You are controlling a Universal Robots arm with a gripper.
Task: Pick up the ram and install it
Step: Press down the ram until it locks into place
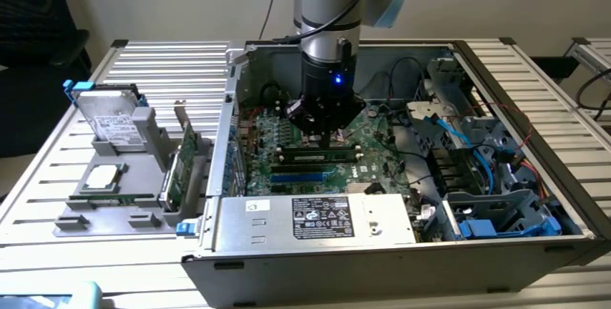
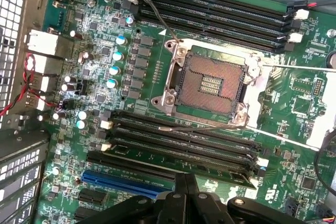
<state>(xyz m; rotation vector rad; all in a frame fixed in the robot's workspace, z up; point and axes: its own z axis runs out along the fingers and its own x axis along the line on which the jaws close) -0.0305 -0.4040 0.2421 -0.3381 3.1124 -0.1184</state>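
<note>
Gripper [image 1: 323,136] closed, empty, above seated ram [image 1: 319,157] (wrist view: bare CPU socket [image 2: 209,83]).

green ram [image 1: 318,157] — black chips

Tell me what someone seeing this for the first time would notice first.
First, the grey robot arm reaching down into the open grey metal computer case, its black pincer shut just above a long thin green RAM stick that lies along a slot on the green motherboard. In the wrist view, the square empty processor socket stands out between rows of long black memory slots.
</note>
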